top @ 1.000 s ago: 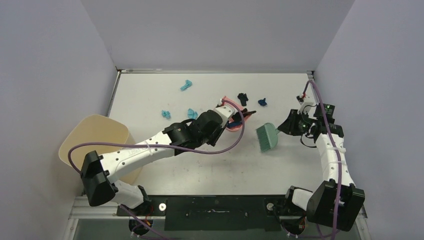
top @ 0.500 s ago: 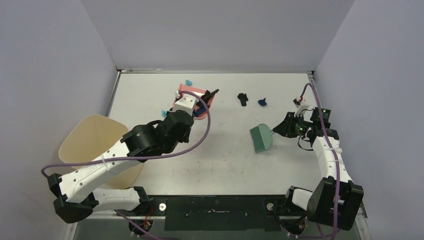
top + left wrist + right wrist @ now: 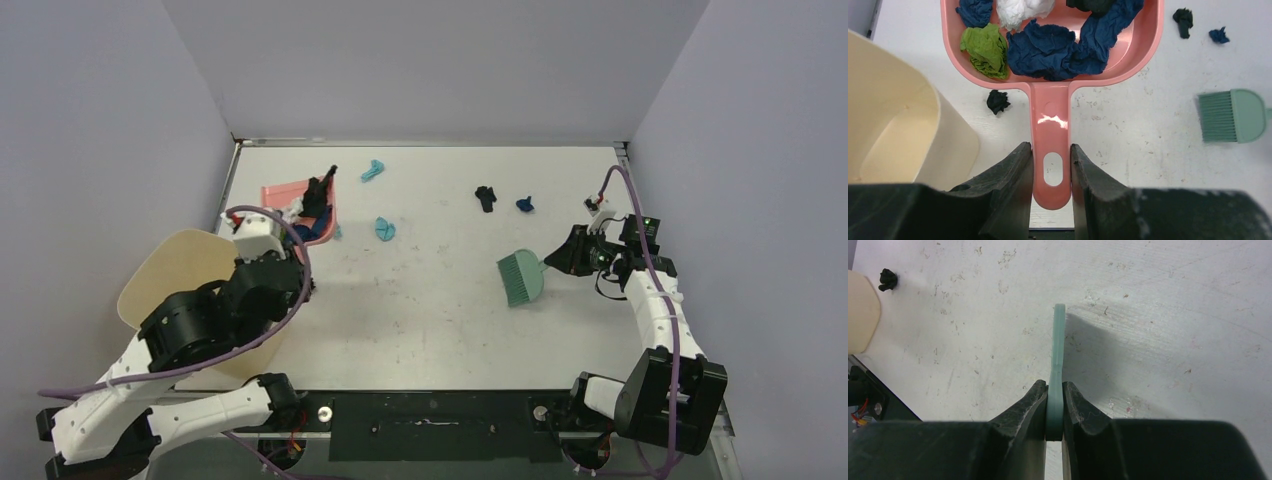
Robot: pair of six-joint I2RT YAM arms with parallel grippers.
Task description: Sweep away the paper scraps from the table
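The left gripper [image 3: 1050,156] is found partly closed, its two jaws clamped on either side of the handle of the pink dustpan [image 3: 1050,117]. The pan is held at the far left of the table [image 3: 440,320], just beyond the beige bin [image 3: 185,285]; whether it rests on the surface cannot be told.

Paper scraps are carried in the pan: large dark blue wads [image 3: 1040,50], a green wad [image 3: 985,47], a white wad [image 3: 1023,10] and a black wad [image 3: 1093,4] at the far edge, partly cut off by the frame. A small black scrap [image 3: 998,101] is noted on the table between the pan and the bin wall.

Five more scraps are recorded loose on the tabletop: a teal piece [image 3: 373,170] near the far edge, a second teal piece [image 3: 385,229] just right of the pan, a third peeking out at the pan's right edge, and a loose black scrap [image 3: 485,197] and a dark blue scrap [image 3: 526,204] near each other toward the far right.

The right gripper [image 3: 1055,390] is closed on the thin handle of the teal hand brush [image 3: 522,278], seen edge-on in the wrist view. The bristle head is placed over the right-centre of the table, well apart from the pan
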